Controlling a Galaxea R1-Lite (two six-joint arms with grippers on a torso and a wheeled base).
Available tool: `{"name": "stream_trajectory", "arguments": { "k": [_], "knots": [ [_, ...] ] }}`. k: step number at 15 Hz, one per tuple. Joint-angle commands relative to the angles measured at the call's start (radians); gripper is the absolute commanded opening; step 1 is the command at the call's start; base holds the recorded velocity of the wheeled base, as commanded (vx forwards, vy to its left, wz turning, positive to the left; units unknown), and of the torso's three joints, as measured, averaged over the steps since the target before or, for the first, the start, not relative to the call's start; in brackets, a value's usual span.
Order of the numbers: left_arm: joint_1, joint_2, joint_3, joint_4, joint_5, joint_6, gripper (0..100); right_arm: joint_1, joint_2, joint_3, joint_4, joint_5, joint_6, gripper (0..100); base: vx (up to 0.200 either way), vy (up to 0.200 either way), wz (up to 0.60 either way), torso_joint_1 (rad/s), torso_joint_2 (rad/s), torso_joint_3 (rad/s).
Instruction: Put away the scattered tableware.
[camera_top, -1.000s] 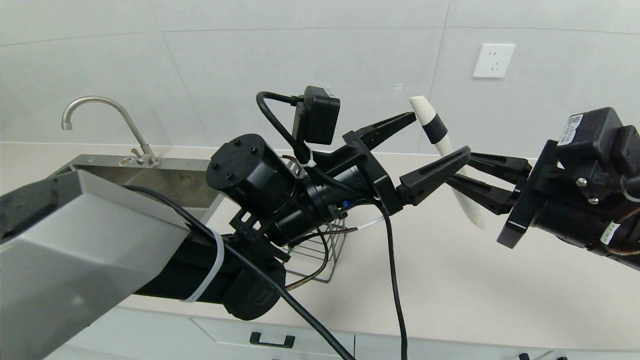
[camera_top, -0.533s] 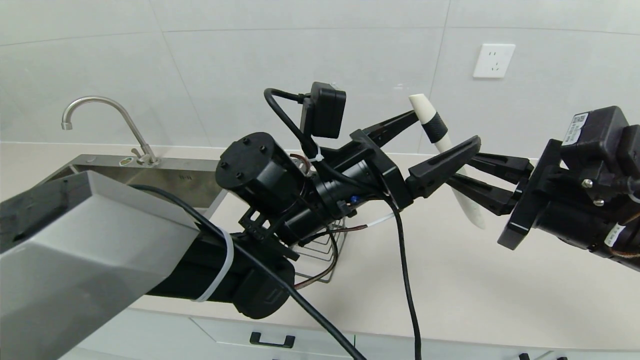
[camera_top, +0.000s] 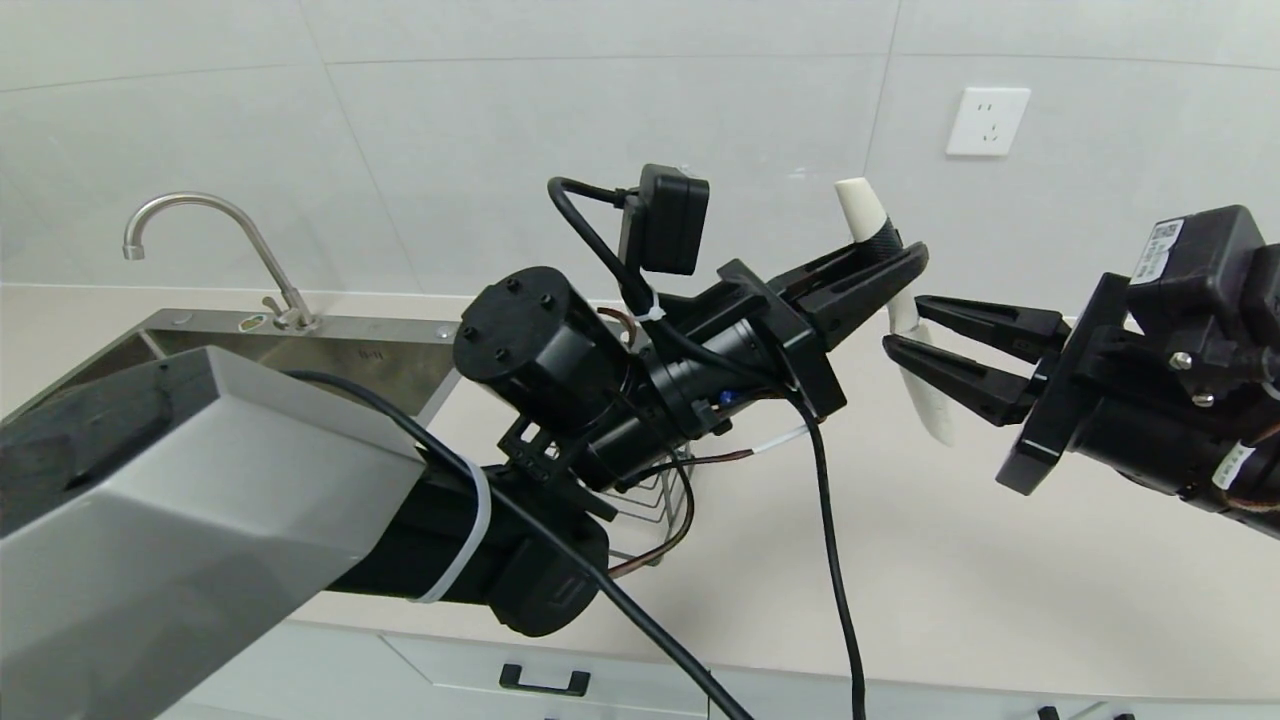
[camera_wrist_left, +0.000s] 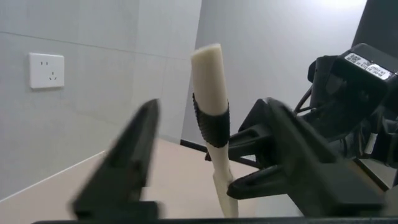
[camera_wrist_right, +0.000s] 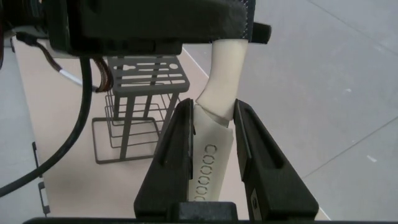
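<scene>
My right fingers (camera_wrist_right: 177, 155) pinch the white utensil (camera_top: 862, 205) low down, midair above the table (camera_top: 900, 560). It looks light, stiff and slippery. My left fingers (camera_wrist_left: 130, 168) are closing on its black band (camera_wrist_left: 211, 121), likely the grippier hold.

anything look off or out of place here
Yes: the white utensil is up in the air, tilted, with the right tool clamped on its blade end and the left tool at its black-banded handle. One utensil between two tools, well above the counter and apart from the wire rack, looks odd.
</scene>
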Motion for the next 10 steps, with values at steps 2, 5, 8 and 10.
{"name": "stream_trajectory", "arguments": {
  "k": [2, 5, 8, 10],
  "knots": [
    [-0.004, 0.003, -0.001, -0.001, -0.001, 0.000, 0, 0.001, 0.003, -0.007, 0.001, 0.002, -0.001, 0, 0.000, 0.000, 0.00, 0.000, 0.00, 0.000],
    [-0.004, 0.003, -0.001, -0.001, 0.001, 0.000, 0, 0.028, 0.007, -0.001, -0.001, -0.004, -0.001, 100, 0.000, 0.000, 0.00, 0.000, 0.00, 0.000],
    [-0.001, -0.004, -0.001, 0.000, 0.007, 0.004, 0, 0.028, 0.003, 0.012, -0.001, -0.010, -0.001, 100, 0.000, 0.000, 0.00, 0.000, 0.00, 0.000],
    [0.005, -0.018, -0.001, 0.006, 0.045, 0.006, 0, 0.028, -0.002, 0.024, -0.002, -0.019, 0.001, 100, 0.000, 0.000, 0.00, 0.000, 0.00, 0.000]
  ]
}}
